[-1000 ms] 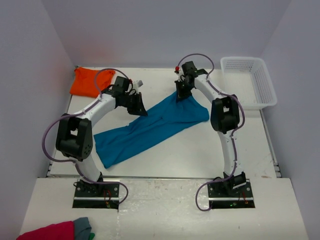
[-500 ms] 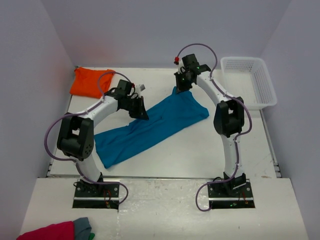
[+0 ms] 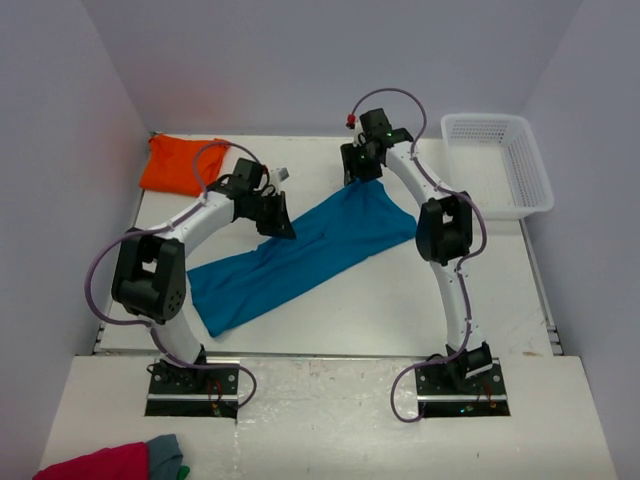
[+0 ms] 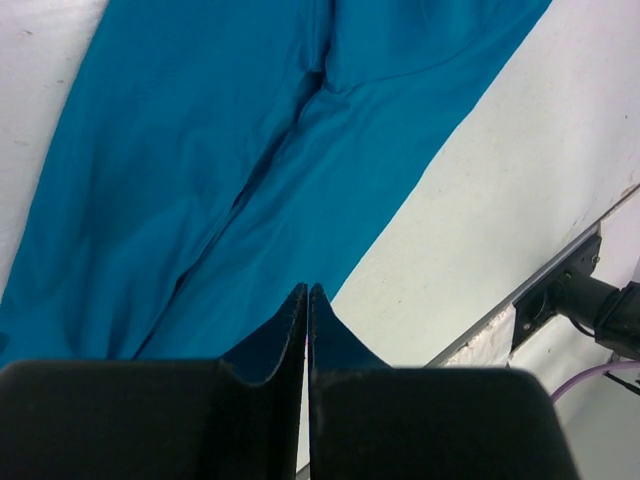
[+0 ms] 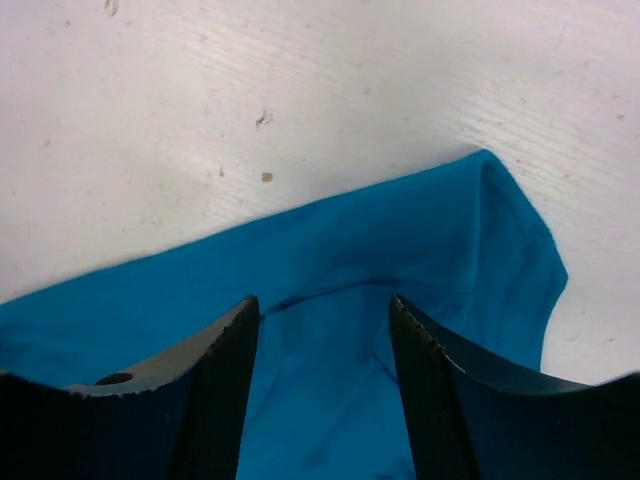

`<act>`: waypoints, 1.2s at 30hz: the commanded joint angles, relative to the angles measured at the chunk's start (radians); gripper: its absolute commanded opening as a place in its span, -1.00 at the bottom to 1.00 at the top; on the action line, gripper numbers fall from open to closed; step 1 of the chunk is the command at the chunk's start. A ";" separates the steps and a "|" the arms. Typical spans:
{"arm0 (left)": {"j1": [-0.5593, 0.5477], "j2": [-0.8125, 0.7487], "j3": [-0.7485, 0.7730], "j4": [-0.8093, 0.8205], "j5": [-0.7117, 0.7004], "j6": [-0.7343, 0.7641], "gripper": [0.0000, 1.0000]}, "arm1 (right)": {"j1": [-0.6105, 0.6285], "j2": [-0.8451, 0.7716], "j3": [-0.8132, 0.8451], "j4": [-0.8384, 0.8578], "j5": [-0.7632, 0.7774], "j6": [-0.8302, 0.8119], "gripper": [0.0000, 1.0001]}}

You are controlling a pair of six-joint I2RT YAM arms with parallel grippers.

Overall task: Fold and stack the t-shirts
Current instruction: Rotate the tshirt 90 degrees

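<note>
The teal-blue t-shirt [image 3: 300,255] lies as a long diagonal band across the table. My left gripper [image 3: 280,225] is shut at its upper-left edge. In the left wrist view the closed tips [image 4: 307,290] meet right where the hem of the teal t-shirt [image 4: 250,150] runs in. My right gripper [image 3: 353,184] hovers over the shirt's far corner with its jaws open. In the right wrist view the gripper [image 5: 322,305] straddles the teal t-shirt [image 5: 400,270], which lies loose between the fingers. The orange t-shirt [image 3: 180,165] sits bunched at the far left corner.
A white plastic basket [image 3: 530,180] stands at the far right. A crimson-pink cloth [image 3: 95,465] and a grey cloth [image 3: 165,450] lie on the near ledge at the left, in front of the arm bases. Walls close in both sides.
My right gripper drew the shirt's far corner toward the back, then opened and let it go. The left gripper stayed shut at the shirt's edge.
</note>
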 commanded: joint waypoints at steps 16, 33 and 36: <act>-0.026 0.128 0.212 0.147 0.194 0.000 -1.00 | 0.004 -0.590 -0.537 0.143 0.153 0.173 -0.35; -0.073 0.545 0.585 0.192 0.117 -0.028 -0.46 | 0.101 -0.771 -0.932 0.240 0.079 0.213 -0.15; -0.081 0.613 0.657 0.189 0.100 -0.034 -0.46 | 0.109 -0.829 -1.010 0.272 0.104 0.236 -0.15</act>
